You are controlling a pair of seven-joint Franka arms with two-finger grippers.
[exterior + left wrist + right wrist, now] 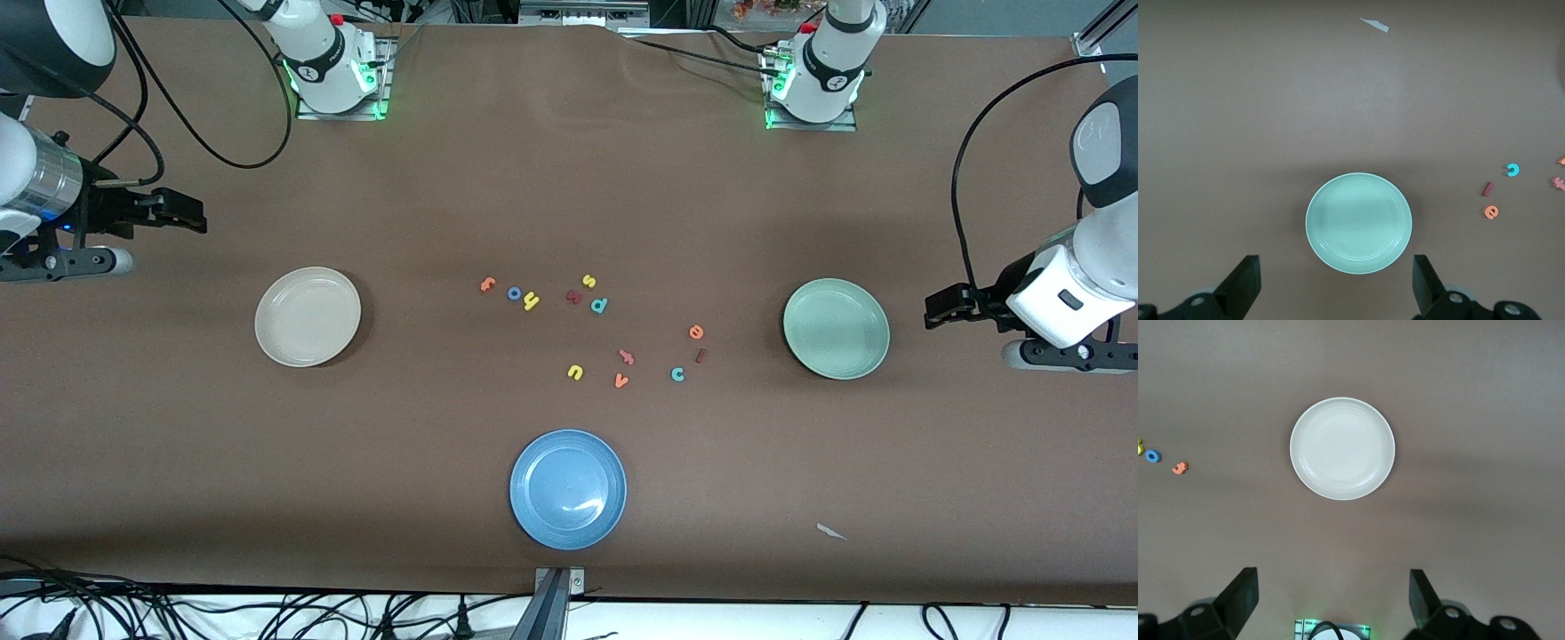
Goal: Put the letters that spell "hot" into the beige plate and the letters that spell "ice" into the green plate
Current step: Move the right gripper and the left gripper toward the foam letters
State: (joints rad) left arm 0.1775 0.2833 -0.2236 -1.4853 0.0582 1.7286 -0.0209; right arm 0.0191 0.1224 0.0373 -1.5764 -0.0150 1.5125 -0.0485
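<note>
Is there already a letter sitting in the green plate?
No, the green plate is bare inside, and the orange e, the maroon i and the teal c lie on the table beside it.

Even, fairly bright overhead light is cast across the brown table, with a darker band seen along its edge nearest the front camera. A white glare streak is shown on the blue plate, toward its nearer rim. Soft, short shadows are thrown beside the beige plate and the green plate. Green indicator glow is seen at both arm bases. In the wrist views the plates are rendered sharply, while broad faint shadows are laid over the cloth and the corners are slightly darkened.
</note>
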